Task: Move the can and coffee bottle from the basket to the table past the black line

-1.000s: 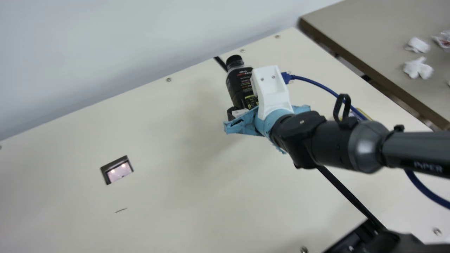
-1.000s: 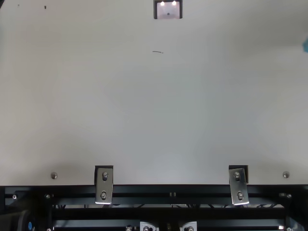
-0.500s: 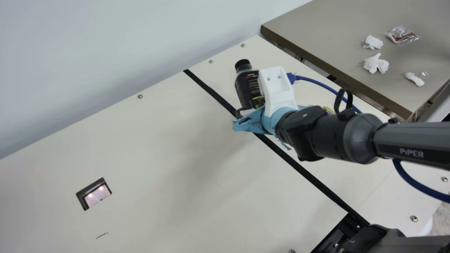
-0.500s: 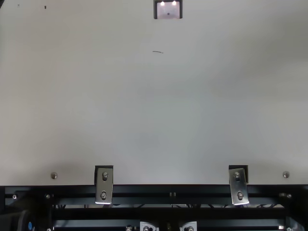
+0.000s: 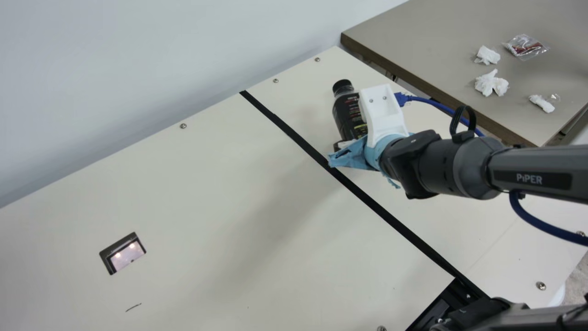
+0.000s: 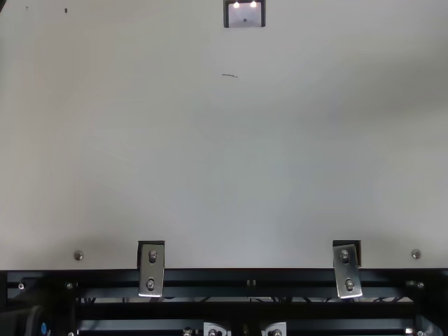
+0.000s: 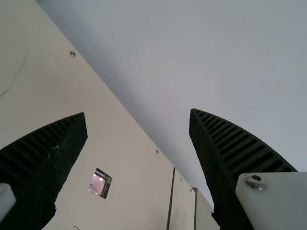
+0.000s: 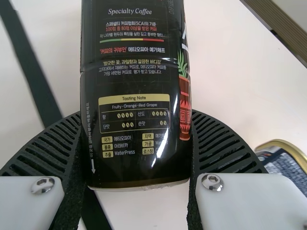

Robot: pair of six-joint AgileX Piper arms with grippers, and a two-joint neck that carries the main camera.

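My right gripper (image 5: 351, 154) holds the dark coffee bottle (image 5: 347, 112) roughly upright, slightly tilted, on the far-table side of the black line (image 5: 390, 219) as the main view shows it. In the right wrist view the right gripper (image 8: 134, 143) is shut on the bottle (image 8: 129, 86), a finger at each side of its lower part. The can (image 8: 283, 158) stands partly visible beyond one finger, on the same side of the line. My left gripper (image 7: 137, 112) is open in its wrist view, nothing between its fingers.
A blue cable (image 5: 438, 105) runs along my right arm. The grey neighbouring table (image 5: 422, 50) bears several white crumpled scraps and a clear packet (image 5: 526, 47). A wall borders the cream table's far edge. A small dark-framed cutout (image 5: 123, 253) lies in the cream tabletop.
The neck camera turned early on, then stayed still. My right gripper has carried the bottle rightward in the main view, farther beyond the black line. The blue wrapping has left the top view's right edge.
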